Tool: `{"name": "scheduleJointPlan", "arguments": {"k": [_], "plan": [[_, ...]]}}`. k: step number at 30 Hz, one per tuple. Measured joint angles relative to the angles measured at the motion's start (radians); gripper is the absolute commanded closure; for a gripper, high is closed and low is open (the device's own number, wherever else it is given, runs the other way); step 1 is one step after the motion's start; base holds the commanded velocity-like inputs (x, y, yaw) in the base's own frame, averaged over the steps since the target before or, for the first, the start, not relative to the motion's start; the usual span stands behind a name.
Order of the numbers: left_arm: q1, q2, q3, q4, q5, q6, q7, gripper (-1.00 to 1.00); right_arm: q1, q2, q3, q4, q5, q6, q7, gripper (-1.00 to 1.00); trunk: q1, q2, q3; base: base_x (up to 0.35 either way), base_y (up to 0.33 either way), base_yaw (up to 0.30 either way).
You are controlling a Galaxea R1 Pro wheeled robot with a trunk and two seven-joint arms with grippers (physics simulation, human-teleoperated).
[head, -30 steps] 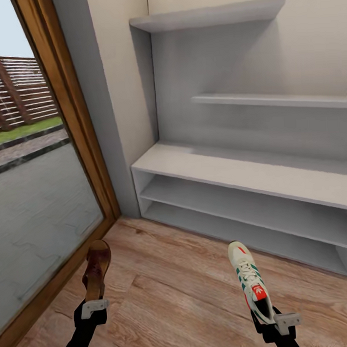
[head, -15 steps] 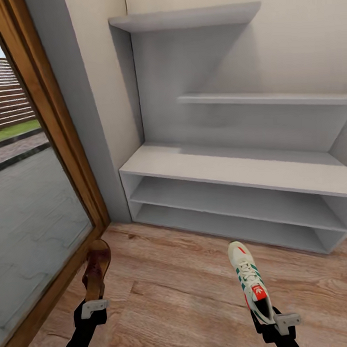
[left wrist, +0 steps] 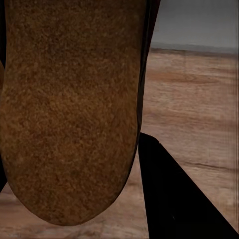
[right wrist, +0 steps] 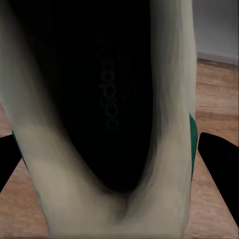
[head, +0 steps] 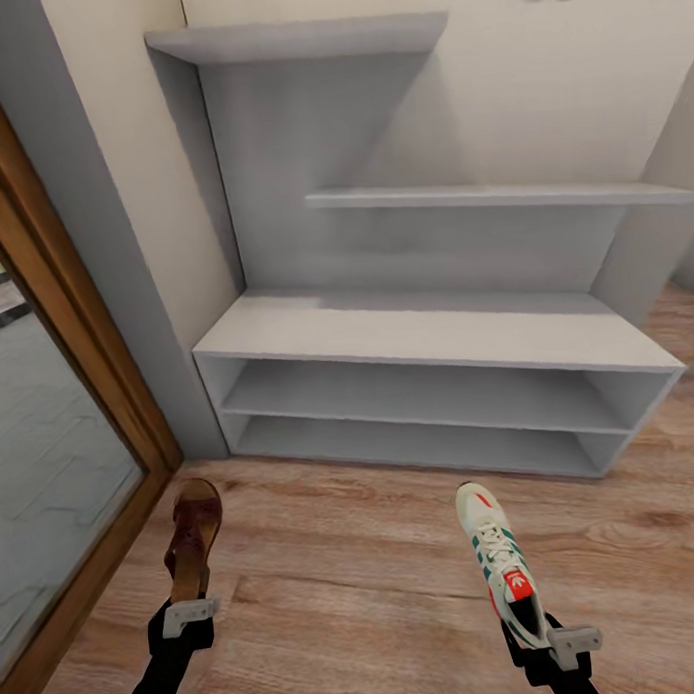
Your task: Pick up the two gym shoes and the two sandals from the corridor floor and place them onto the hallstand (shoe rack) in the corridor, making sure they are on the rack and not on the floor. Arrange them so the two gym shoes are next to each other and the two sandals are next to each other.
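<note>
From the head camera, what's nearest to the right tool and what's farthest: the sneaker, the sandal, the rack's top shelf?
1. Sneaker, held in the right tool.
2. Sandal, across on the left.
3. Top shelf, high on the wall ahead.

1 legible text found — the word "adidas", printed in faint grey lettering on the dark insole of the gym shoe [right wrist: 107, 94] in my right gripper [head: 545, 635], seen in the right wrist view. Its red-orange tongue label carries a white mark — too small to read.
</note>
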Motion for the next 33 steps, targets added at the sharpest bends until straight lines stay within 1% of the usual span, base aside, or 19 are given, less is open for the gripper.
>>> {"name": "scheduleJointPlan", "arguments": {"k": [7, 23, 28, 29, 30, 31, 32, 33], "plan": [[0.0, 0.0, 0.0, 0.0, 0.0, 0.0, 0.0, 1.0, 0.0, 0.0, 0.0, 0.0, 0.0, 0.0, -0.001, 1.0, 0.0, 0.0, 0.0, 0.0, 0.0, -0.245], [0.0, 0.001, 0.001, -0.001, -0.001, 0.0, 0.001, 1.0, 0.0, 0.003, -0.002, -0.003, -0.005, -0.001, -0.005, 1.0, 0.0, 0.0, 0.0, 0.0, 0.0, -0.016], [0.0, 0.0, 0.0, -0.001, -0.001, 0.0, 0.001, 1.0, 0.0, 0.002, -0.005, -0.003, -0.007, -0.001, -0.007, 1.0, 0.0, 0.0, 0.006, 0.0, 0.0, -0.053], [0.0, 0.0, -0.001, -0.003, -0.002, 0.003, 0.003, 1.0, -0.001, -0.019, -0.044, -0.001, -0.056, -0.002, -0.012, 1.0, 0.0, 0.0, 0.006, 0.0, 0.0, -0.003], [-0.001, -0.001, 0.0, -0.001, -0.001, 0.006, 0.005, 1.0, -0.001, -0.06, -0.131, 0.0, -0.134, -0.001, -0.023, 1.0, 0.0, 0.0, 0.006, 0.0, 0.0, 0.0], [-0.011, -0.006, -0.004, -0.002, -0.005, 0.052, 0.006, 1.0, 0.0, -0.127, -0.23, 0.002, -0.231, 0.0, -0.04, 1.0, 0.0, 0.0, 0.006, 0.0, 0.0, 0.0], [-0.014, -0.016, -0.007, -0.004, -0.008, 0.093, 0.006, 1.0, 0.0, -0.179, -0.306, 0.002, -0.302, 0.003, -0.046, 1.0, 0.0, 0.0, 0.006, 0.0, 0.0, 0.0], [-0.018, -0.028, -0.009, -0.006, -0.01, 0.139, 0.006, 1.0, 0.0, -0.192, -0.292, 0.002, -0.326, 0.004, -0.048, 1.0, 0.0, 0.0, 0.006, 0.0, 0.0, 0.0]]}}
